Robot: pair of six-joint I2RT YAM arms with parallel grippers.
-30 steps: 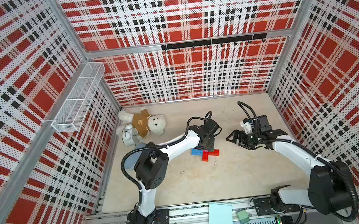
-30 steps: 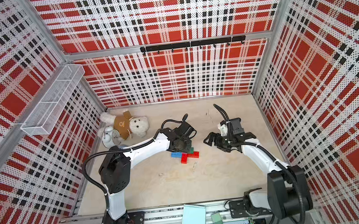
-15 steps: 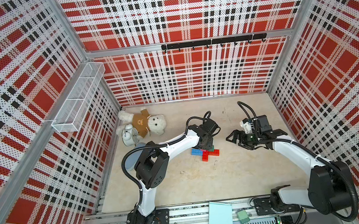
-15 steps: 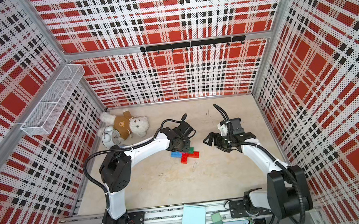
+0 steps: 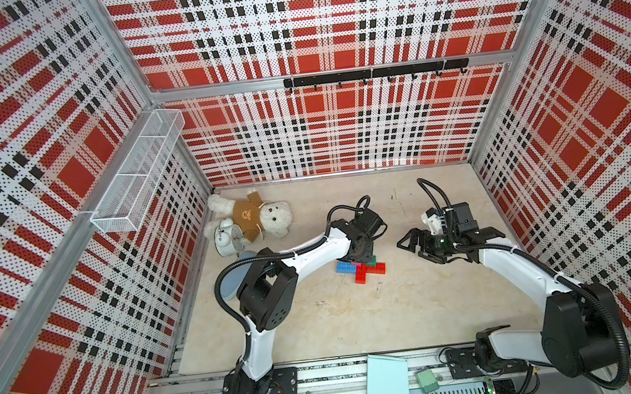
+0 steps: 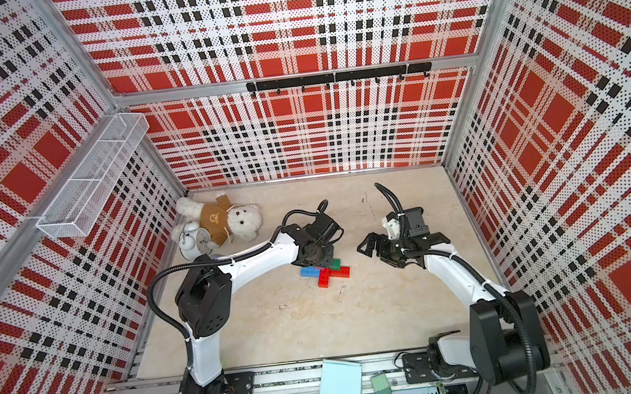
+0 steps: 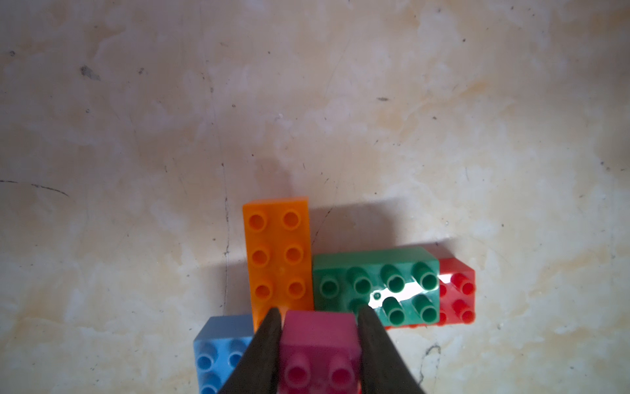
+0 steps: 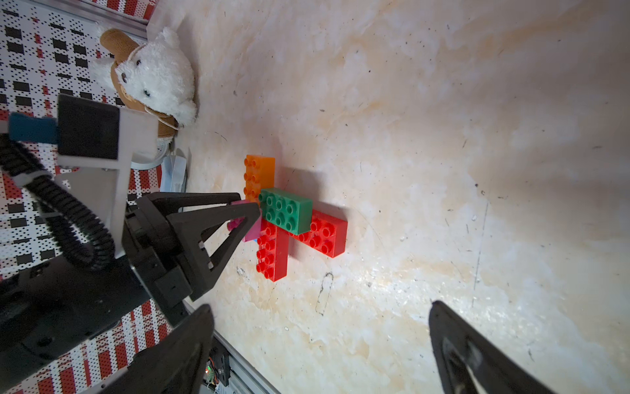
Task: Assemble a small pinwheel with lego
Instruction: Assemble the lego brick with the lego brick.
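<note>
Pink square brick (image 7: 318, 351) is pinched in the left pincer (image 7: 319, 311) at the centre of the pinwheel (image 5: 361, 268), beside its orange arm (image 7: 278, 256) and green arm (image 7: 375, 283). Well apart from the pinwheel, the right pincer (image 8: 320, 305) hangs spread wide, empty; a teddy bear (image 5: 264, 219) lies beyond.

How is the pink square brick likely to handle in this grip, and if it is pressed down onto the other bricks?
The pink square brick looks like hard moulded plastic, so it is probably stiff and light. Its smooth flat sides sit between the fingers of the left end effector, so it may slip or twist if pressed off-centre. Flat-based and boxy, it seems unlikely to roll.
</note>
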